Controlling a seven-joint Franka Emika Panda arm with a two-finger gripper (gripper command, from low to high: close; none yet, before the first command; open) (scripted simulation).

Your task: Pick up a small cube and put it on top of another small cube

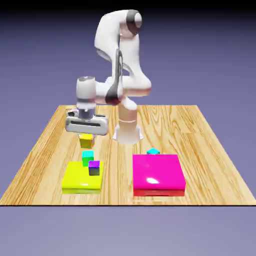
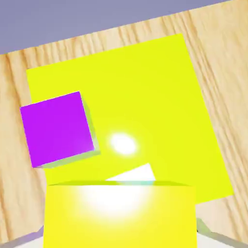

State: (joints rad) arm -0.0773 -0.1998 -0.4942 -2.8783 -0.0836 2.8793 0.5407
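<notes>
I have the gripper (image 1: 86, 134) clenched on the small orange-yellow cube (image 1: 86, 140), held just above the green cyan-topped cube (image 1: 88, 157) on the yellow slab (image 1: 75, 181), and I judge a skewed release could tip it onto the near purple-topped cube (image 1: 94, 167).

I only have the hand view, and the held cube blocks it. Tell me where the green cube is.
Observer: The green cube, cyan on top, sits on the yellow slab near its far edge, close to the purple-topped cube.
Operator: List what else is out there.
Observer: A pink slab lies to the exterior view's right of the yellow one.
Operator: Report anything more.
Observer: A small cyan cube sits just past the pink slab's far edge.
</notes>
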